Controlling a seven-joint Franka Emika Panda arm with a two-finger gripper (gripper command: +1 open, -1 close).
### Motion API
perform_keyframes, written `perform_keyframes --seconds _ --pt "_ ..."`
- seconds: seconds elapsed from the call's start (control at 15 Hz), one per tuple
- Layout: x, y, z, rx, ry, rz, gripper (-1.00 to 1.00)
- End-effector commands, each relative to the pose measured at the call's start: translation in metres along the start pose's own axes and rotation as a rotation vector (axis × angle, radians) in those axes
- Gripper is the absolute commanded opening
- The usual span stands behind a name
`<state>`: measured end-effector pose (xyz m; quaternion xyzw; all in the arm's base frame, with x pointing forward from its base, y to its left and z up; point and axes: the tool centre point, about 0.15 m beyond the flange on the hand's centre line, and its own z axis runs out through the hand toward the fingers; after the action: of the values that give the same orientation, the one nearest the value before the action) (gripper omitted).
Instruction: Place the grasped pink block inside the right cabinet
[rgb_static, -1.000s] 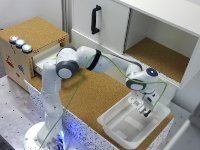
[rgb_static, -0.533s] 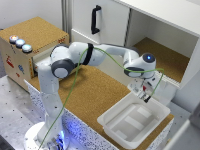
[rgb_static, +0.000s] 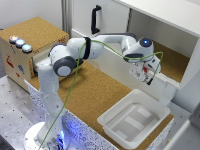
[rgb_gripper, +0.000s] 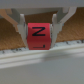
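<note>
Block (rgb_gripper: 38, 35) is clamped tight in the hand (rgb_gripper: 38, 31), so the fingers are closed down onto its two sides. In the wrist view it fills the gap between them completely, one finger (rgb_gripper: 18, 24) pressed on one side and the other on the opposite side. It's a reddish-pink cube with a black "Z"-looking mark on the face toward the camera. Behind it you get brown cork, and in front of it a pale ledge running across the picture.

From the exterior view the block (rgb_static: 145, 73) is just a tiny red speck at the hand (rgb_static: 146, 75), too small to make out more. The arm (rgb_static: 102, 43) is stretched out from its base at the lower side of the scene toward the exterior view's right, with the hand hanging right at the front edge of the cabinet (rgb_static: 172, 62), roughly level with its white front lip. The cabinet's cork floor shows just behind the hand. Can't tell if the block is already past the lip or only over it.

Below and in front of the hand, well apart from it, a white tray (rgb_static: 134, 120) sits on the cork tabletop (rgb_static: 95, 95). On the exterior view's left there's a drawer box (rgb_static: 30, 50) with round buttons (rgb_static: 20, 43) on top. A white panel with a black handle (rgb_static: 94, 19) stands behind the arm.
</note>
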<state>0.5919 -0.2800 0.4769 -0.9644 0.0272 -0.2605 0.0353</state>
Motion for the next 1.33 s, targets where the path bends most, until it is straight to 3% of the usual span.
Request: perform_keyframes --seconds 0.0,0.27,0.53,0.6,0.73,0.93,1.27 --pt "0.034 -0.03 0.031 -0.03 0.073 -0.003 -1.0" --pt "0.052 -0.037 0.053 -0.048 0.064 -0.002 -1.0" --pt "0.066 -0.048 0.071 -0.117 0.074 0.006 -1.0" --pt "0.066 -0.049 0.068 -0.115 0.074 0.014 1.0" --pt "0.059 -0.049 0.051 -0.075 0.086 0.043 1.0" --pt "0.041 -0.044 0.028 -0.046 0.047 0.053 1.0" --pt "0.01 -0.037 -0.034 0.005 0.054 0.078 1.0"
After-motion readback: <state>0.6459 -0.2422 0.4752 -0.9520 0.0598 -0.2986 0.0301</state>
